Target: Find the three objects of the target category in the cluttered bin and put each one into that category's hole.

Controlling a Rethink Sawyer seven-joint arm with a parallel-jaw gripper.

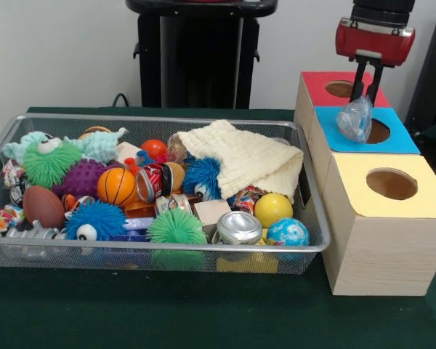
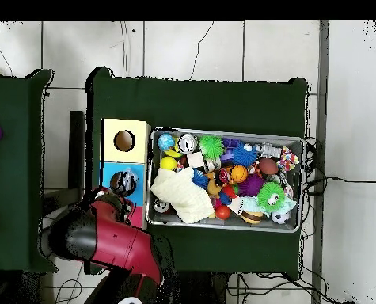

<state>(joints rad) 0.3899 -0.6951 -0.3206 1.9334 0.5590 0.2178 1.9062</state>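
The silver wire mesh bin [image 1: 305,247] sits on the green table, full of toys; it also shows in the overhead view [image 2: 301,186]. My gripper [image 1: 364,99] hangs over the blue-topped wooden box [image 1: 401,139], shut on a wrinkly clear plastic packet [image 1: 354,120] showing blue and white. The packet hangs just above the left rim of the blue box's hole [image 1: 376,131]. In the overhead view my arm [image 2: 104,237] reaches over the blue box [image 2: 123,180] and the packet shows. No other packet shows clearly among the clutter.
A red-topped box [image 1: 327,86] stands behind the blue one and a yellow-topped box [image 1: 389,218] in front, each with a round hole. In the bin lie a cream knit cloth [image 1: 247,156], spiky balls, a red can [image 1: 154,180], a silver can [image 1: 239,227], a yellow ball [image 1: 273,209].
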